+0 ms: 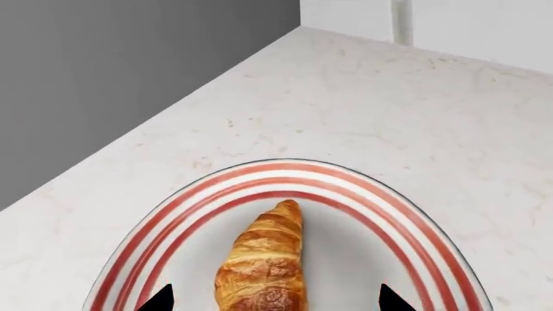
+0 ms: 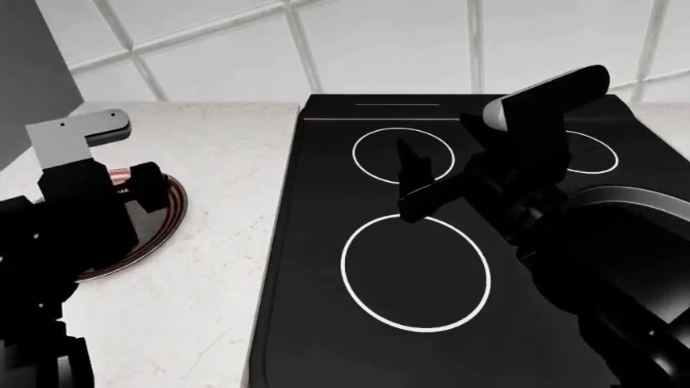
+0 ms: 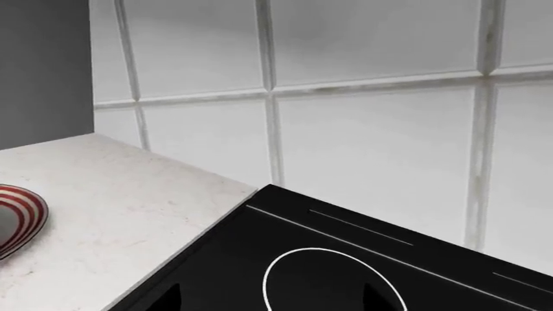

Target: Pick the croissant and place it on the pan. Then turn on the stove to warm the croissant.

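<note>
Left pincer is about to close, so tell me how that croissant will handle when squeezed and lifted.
The croissant looks flaky and ridged, so a hard squeeze would probably crush it. It seems small beside the plate, so likely light. Its tapered ends may let it pivot between the left pincer tips, which straddle it.

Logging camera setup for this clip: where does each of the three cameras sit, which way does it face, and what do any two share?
Head view: from the robot's head, down over counter and stove; both arms show, the left arm hiding most of the plate.
Left wrist view: above the plate, onto the croissant; left gripper fingertips show, apart.
Right wrist view: over the stove toward the tiled wall; right gripper fingertips show, apart.
Shared: all three show the red-ringed plate.
</note>
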Controlling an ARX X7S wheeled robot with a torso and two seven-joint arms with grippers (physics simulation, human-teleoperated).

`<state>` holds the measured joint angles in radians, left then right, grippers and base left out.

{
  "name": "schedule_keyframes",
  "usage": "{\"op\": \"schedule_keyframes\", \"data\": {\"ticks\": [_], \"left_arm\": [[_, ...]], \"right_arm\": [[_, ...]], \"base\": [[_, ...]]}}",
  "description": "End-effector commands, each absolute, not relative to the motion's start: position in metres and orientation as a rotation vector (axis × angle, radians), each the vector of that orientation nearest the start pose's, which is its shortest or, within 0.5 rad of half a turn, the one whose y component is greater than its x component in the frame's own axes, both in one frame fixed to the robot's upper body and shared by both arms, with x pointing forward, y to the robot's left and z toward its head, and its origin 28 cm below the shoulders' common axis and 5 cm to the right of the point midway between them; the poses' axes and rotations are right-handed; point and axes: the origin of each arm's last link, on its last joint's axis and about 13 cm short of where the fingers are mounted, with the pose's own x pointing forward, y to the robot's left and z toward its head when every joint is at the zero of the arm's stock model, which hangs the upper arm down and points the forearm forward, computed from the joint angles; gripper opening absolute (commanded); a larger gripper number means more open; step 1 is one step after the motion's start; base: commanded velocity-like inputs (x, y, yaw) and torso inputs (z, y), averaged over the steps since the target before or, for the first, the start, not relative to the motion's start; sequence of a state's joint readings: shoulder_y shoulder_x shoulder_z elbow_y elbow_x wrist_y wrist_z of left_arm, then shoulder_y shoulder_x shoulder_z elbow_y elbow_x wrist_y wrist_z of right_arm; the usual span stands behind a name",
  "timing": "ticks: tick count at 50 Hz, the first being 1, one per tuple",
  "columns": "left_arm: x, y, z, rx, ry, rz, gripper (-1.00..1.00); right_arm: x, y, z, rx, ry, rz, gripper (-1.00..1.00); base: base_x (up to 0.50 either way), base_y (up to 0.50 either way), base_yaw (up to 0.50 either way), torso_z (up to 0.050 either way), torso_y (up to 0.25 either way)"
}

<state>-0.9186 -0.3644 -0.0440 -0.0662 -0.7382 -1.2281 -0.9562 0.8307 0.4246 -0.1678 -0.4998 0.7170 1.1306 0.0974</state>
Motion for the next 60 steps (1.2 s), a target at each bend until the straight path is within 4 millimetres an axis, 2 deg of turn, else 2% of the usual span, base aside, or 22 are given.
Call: {"op": "schedule_keyframes", "data": {"ticks": [1, 27, 60], "left_arm": [[0.33, 0.278, 0.204, -0.07, 0.448, 0.654, 1.0], [0.339, 0.286, 0.192, -0.077, 0.468, 0.673, 1.0], [0.339, 0.29, 0.177, -0.091, 0.521, 0.678, 1.0]], "right_arm": [[0.274, -0.119, 0.242, -0.156, -0.046, 0.401, 1.0], [0.275, -0.12, 0.24, -0.152, -0.04, 0.398, 1.0], [0.274, -0.12, 0.238, -0.147, -0.035, 0.398, 1.0]], "base": [[0.0, 0.0, 0.0, 0.0, 0.0], [0.0, 0.0, 0.0, 0.0, 0.0], [0.0, 0.0, 0.0, 0.0, 0.0]]}}
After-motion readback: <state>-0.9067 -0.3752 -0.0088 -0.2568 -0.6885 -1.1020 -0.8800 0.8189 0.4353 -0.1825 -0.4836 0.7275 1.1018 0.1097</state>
